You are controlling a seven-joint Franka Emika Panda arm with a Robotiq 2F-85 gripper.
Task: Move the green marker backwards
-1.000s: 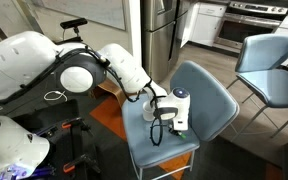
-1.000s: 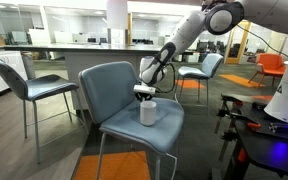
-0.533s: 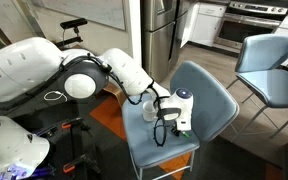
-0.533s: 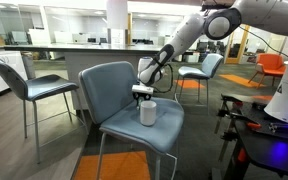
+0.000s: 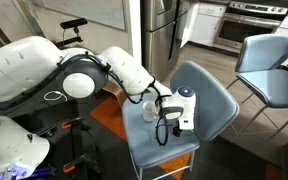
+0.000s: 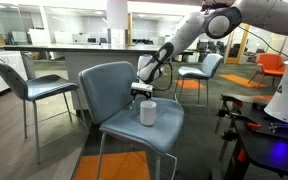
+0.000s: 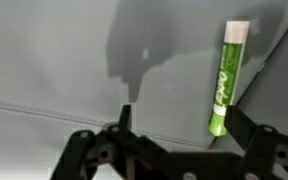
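In the wrist view the green marker [image 7: 224, 80] lies flat on the grey-blue chair seat [image 7: 104, 60], its white-capped end pointing away from me. My gripper [image 7: 184, 125] is open. The marker's lower end sits just inside the right finger [image 7: 246, 128], and the left finger [image 7: 124, 118] is far from it. Both exterior views show the gripper [image 5: 172, 114] [image 6: 142, 90] hovering low over the seat beside the white mug [image 6: 148, 112]. The marker itself is too small to make out there.
The seat belongs to a grey-blue chair [image 5: 212, 100] [image 6: 112, 85] with a raised backrest. A seam [image 7: 44, 108] crosses the cushion. More chairs [image 5: 269, 58] [image 6: 24, 85] [image 6: 200, 68] stand around, along with a counter [image 6: 74, 50] and kitchen appliances [image 5: 246, 20].
The jaws have opened from shut and let go of the marker, which now rests on the seat. The gripper has lifted slightly.
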